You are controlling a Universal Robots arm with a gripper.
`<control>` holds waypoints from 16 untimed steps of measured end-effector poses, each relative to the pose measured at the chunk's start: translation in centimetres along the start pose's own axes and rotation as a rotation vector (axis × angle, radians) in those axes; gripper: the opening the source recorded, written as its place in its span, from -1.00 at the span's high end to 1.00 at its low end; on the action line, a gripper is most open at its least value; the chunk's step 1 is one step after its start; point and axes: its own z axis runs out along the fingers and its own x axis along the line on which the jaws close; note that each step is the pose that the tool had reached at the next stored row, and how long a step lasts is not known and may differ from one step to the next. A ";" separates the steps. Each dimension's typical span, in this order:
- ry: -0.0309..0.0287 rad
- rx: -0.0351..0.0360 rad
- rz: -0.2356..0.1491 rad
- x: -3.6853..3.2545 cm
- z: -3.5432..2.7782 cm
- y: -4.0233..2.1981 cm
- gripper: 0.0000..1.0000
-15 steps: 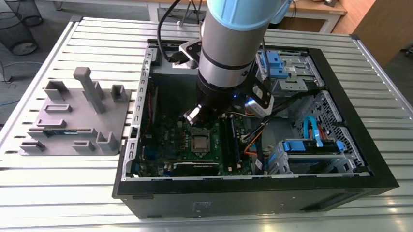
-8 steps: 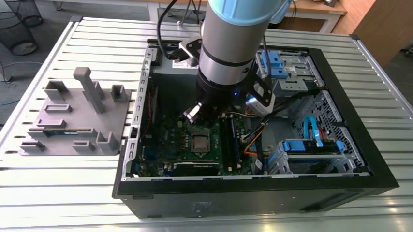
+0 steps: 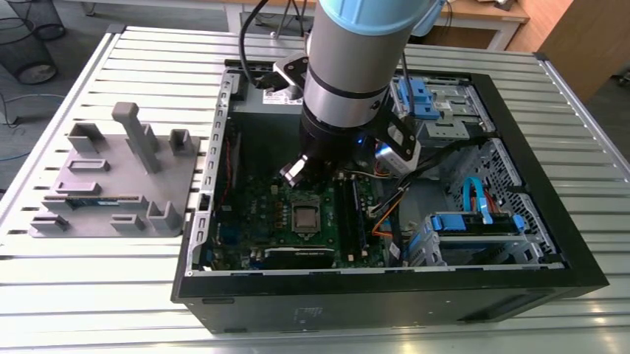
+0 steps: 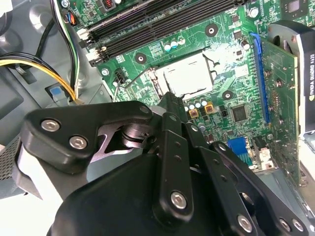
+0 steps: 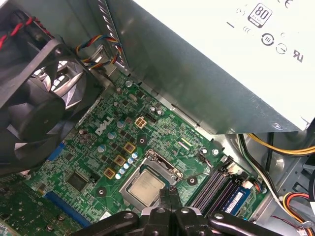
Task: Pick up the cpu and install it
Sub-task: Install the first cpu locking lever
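cpu [image 5: 146, 186]: small square chip with a silver lid, lying flat in the socket on the motherboard [image 5: 98, 162]
gripper [image 5: 170, 194]: just above the cpu's edge, tips pinched together, nothing between them
handling: judged light, rigid, slick-topped, delicate underneath; take by opposite edges, level
surface: crowded green board, memory slots [image 5: 211, 184] beside the socket
room: open computer case [image 3: 580, 243] on a slatted table [image 3: 99, 295]; fan [image 5: 34, 98] and power supply box [image 5: 206, 64] close by

Open black computer case [image 3: 394, 302] on a slatted table [image 3: 88, 295] (grey fixture block [image 3: 123, 173] just beside)
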 end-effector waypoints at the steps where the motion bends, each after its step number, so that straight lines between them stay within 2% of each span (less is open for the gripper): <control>1: 0.0000 0.0000 0.000 0.00 0.00 0.00 0.79; 7: -0.0011 -0.0017 0.000 -0.06 -0.01 0.07 0.79; 16: -0.0015 -0.0021 0.000 -0.55 0.08 0.64 0.79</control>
